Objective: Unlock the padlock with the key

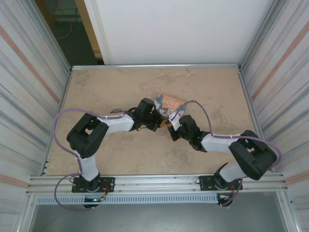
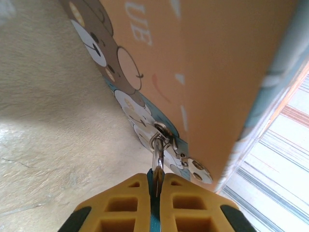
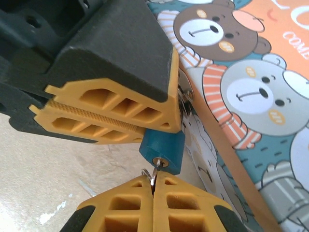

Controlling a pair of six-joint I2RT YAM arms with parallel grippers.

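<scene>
Where the right gripper (image 3: 153, 182) presses its yellow fingertips together, a small silvery key (image 3: 154, 169) is pinched between them. The key's tip sits in the keyhole at the end of the blue padlock (image 3: 163, 147). The padlock's body lies just beyond those fingertips. Its long axis runs from the keyhole end up and to the right, toward the LOVE tin (image 3: 251, 96).

Directly above it, the left gripper (image 3: 149, 126) is clenched on the padlock's upper part, so the keyhole end of the blue body sticks out below its fingers.

The left wrist view adds the other end of the lock. A thin strip of blue sits in the slit between the closed fingers, and the silvery shackle (image 2: 157, 154) rises straight from it. The shackle is hooked through the metal hasp (image 2: 165, 133) on the tin's side. The right wrist view supplies the keyhole and the key.

From above, the two grippers meet nose to nose at the near edge of the tin, around the middle of the table (image 1: 120, 82). The padlock is too small to make out there.
</scene>
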